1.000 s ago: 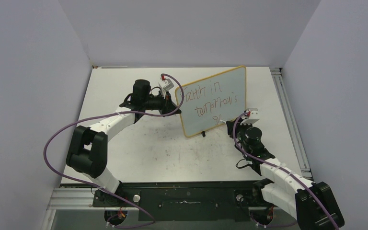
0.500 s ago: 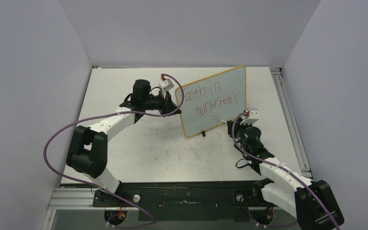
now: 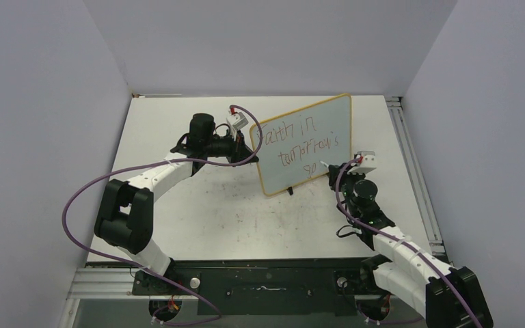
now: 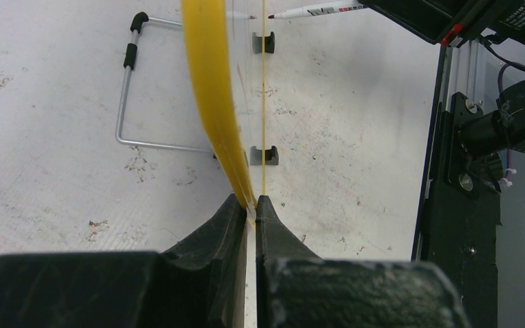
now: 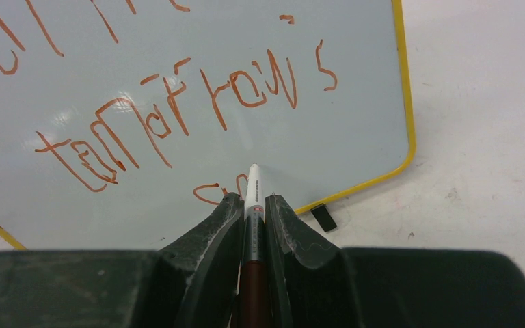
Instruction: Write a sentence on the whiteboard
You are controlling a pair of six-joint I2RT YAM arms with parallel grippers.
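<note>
On the left, the left gripper point(image 3: 251, 145) reaches in from the side and pinches the left edge of the whiteboard point(image 3: 331, 119), its two black fingers point(image 4: 229, 215) pressed against the yellow frame from front and back. The whiteboard stands on its long edge near the middle of the white table point(image 3: 198, 205), turned at an angle so its face looks toward the right arm. From the left wrist view, two small black feet point(image 4: 263, 155) sit under its bottom edge and a bent wire stand point(image 4: 124, 102) lies on the table behind it.

The sentence point(image 3: 305, 142) runs across the board in reddish-brown letters. The top line reads roughly "Faith in", the second "tomorrow's", and a third line near the bottom has only a couple of letters.

To the right, the right gripper point(image 3: 335, 171) is clamped around a marker point(image 5: 252, 195). Its tip points at the board's lower part, just beside those last letters. Whether the tip touches the surface, I cannot tell.
</note>
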